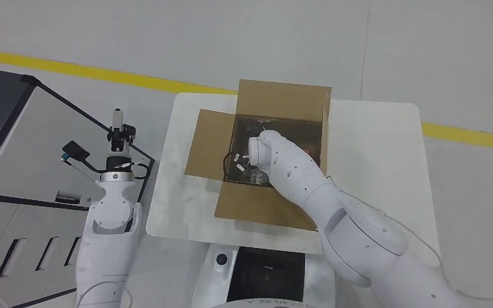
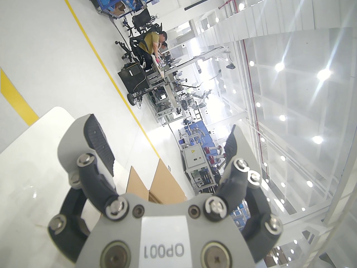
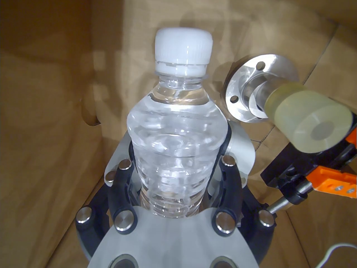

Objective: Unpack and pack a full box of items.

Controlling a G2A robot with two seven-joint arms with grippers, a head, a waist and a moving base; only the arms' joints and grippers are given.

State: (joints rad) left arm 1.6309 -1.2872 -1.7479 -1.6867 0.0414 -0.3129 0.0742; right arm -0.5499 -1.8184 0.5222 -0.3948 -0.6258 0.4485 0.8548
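Note:
An open cardboard box (image 1: pixel 273 100) stands on the white table (image 1: pixel 370 177), its flaps spread out. My right arm goes down into the box. Inside it, my right gripper (image 3: pixel 178 143) is part open around the body of a clear water bottle (image 3: pixel 175 118) with a white cap, close to the box's brown wall (image 3: pixel 55 85). My left gripper (image 1: pixel 117 125) is beside the table's left edge, off the tabletop. In its own view the left gripper (image 2: pixel 163 129) is open with nothing between its pads, and the box flaps (image 2: pixel 164 179) lie beyond it.
Beside the bottle in the box lie a metal flange with a yellowish roller (image 3: pixel 306 118), an orange and black clamp (image 3: pixel 329 174) and a white cable (image 3: pixel 334 249). A black frame (image 1: pixel 46 115) stands left of the table. A strip of table right of the box is bare.

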